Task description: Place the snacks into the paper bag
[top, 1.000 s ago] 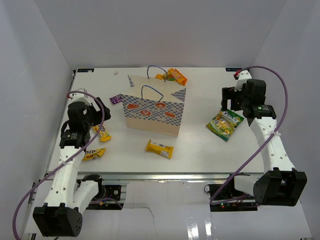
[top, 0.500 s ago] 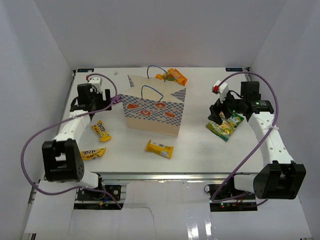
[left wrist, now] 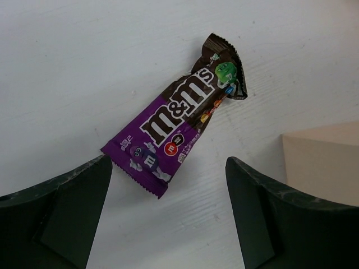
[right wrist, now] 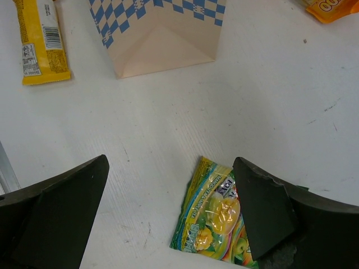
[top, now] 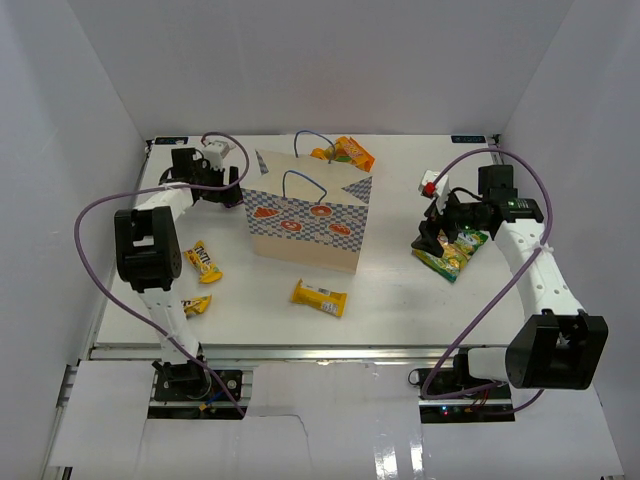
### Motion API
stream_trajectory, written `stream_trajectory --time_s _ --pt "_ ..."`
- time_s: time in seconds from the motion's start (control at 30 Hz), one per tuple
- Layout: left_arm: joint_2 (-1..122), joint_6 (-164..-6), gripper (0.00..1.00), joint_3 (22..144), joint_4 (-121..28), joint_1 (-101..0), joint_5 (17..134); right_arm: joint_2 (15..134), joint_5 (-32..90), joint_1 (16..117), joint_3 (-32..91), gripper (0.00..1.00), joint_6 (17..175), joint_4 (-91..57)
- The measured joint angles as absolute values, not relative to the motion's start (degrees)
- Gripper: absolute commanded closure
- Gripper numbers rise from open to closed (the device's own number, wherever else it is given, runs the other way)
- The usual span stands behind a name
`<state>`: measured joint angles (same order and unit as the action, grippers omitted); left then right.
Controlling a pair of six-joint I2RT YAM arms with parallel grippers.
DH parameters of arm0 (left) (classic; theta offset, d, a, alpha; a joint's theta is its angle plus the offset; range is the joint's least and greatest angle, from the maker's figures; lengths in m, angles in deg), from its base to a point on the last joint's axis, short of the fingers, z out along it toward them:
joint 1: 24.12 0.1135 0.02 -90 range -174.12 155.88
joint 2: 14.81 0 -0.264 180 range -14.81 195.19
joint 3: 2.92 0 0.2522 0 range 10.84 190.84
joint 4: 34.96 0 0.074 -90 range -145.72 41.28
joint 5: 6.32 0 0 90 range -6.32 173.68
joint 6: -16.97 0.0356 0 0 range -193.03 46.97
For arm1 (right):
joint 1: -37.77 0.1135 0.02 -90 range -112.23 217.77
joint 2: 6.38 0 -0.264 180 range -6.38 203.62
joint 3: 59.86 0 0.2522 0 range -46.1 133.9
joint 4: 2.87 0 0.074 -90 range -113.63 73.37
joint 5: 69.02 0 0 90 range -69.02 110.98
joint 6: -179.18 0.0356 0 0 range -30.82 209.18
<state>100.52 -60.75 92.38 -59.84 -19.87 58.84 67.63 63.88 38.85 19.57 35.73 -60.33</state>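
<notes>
The white table (top: 400, 300) holds everything. The paper bag (top: 305, 225) is the biggest thing on it. It stands up in the middle with its top open and its blue handles up. No snack can be seen inside it; the snacks all lie on the table around it. The left gripper (left wrist: 168, 165) reaches to the far left side of the bag. Its two fingers are spread wide and hold nothing. The right gripper (right wrist: 170, 162) hangs high over the right side of the table. Its fingers are spread wide too, with nothing in them. The green-yellow pouch (right wrist: 210, 216) lies flat under the right gripper, and one finger hides part of it. The orange pouch (top: 348, 152) lies just behind the bag. One yellow bar (top: 319, 297) lies in front of the bag. Two more yellow packets (top: 203, 261) lie on the left, near the left arm. The tiny purple packet (left wrist: 179, 120) lies flat on the table just past the left gripper's open fingers, close to the bag's corner.
</notes>
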Motion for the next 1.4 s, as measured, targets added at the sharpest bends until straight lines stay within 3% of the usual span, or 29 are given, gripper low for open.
stream_trajectory --time_s 0.3,0.43,0.67,0.83,0.97,1.2,1.4 --pt "106.9 -54.6 0.12 94.8 -59.0 -21.8 60.8 70.0 64.2 38.6 19.8 0.02 35.8 -61.1" --pt "107.7 -53.3 0.18 95.0 -57.9 -22.3 61.2 70.0 64.2 38.6 19.9 0.02 36.2 -61.5" --pt "107.8 -53.0 0.39 94.9 -56.6 -22.4 62.9 70.2 64.1 36.8 21.4 0.02 36.8 -61.7" --pt "107.6 -54.2 0.67 93.8 -54.3 -22.4 64.2 70.8 64.3 36.8 22.6 0.02 37.3 -61.7" --pt "105.6 -56.2 0.77 90.6 -51.9 -22.4 65.6 71.0 64.7 36.8 22.8 0.02 37.5 -61.7" --pt "99.3 -63.4 0.83 83.6 -52.9 -21.9 68.5 71.0 65.7 36.8 22.8 0.02 37.6 -61.7" --pt "85.2 -71.0 0.85 77.3 -54.6 -20.5 70.9 70.3 66.8 36.8 22.3 0.02 37.5 -61.7"
